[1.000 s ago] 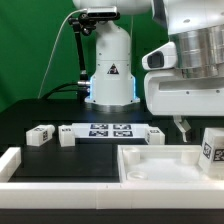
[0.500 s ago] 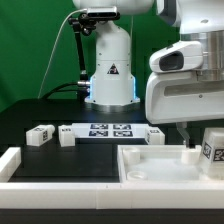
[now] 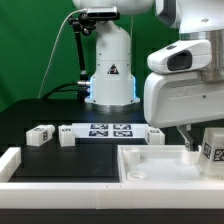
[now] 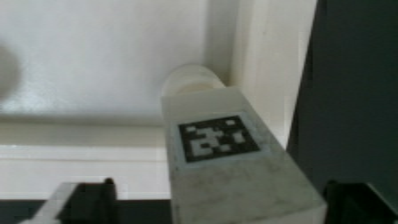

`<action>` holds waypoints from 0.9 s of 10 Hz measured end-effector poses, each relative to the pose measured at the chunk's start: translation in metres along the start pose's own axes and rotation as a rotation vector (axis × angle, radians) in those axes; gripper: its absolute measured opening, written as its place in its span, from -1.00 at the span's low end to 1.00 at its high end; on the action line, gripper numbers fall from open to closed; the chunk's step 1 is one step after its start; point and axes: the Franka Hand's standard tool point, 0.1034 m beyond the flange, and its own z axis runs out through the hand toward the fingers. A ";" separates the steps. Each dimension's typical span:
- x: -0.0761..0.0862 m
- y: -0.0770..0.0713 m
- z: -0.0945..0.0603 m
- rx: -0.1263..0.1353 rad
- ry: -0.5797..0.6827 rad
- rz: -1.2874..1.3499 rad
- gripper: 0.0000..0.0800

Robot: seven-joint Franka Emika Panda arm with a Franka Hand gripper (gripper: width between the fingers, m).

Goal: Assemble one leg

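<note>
A white leg (image 3: 211,146) with a black-and-white tag stands upright at the exterior view's right, by the near right corner of the white tray-like part (image 3: 150,166). In the wrist view the leg (image 4: 222,140) rises between my two dark fingers (image 4: 80,200). There is a gap on one side and the other finger is close to it. My gripper (image 3: 197,148) is open and low around the leg, and also shows in the wrist view (image 4: 217,205). The tray-like part's inner wall (image 4: 107,110) lies behind the leg.
Two more legs (image 3: 40,135) (image 3: 67,136) lie on the black table at the exterior view's left, and another (image 3: 155,135) lies by the marker board (image 3: 106,130). A white raised rim (image 3: 12,160) runs along the front. The arm's base (image 3: 110,70) stands behind.
My gripper has turned almost in place around the upright leg. The leg has stayed in place.
</note>
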 end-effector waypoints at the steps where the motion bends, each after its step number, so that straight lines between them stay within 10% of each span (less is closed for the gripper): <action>1: 0.000 0.000 0.000 0.000 0.000 0.000 -0.06; 9: -0.001 0.007 0.000 0.016 0.007 0.375 -0.27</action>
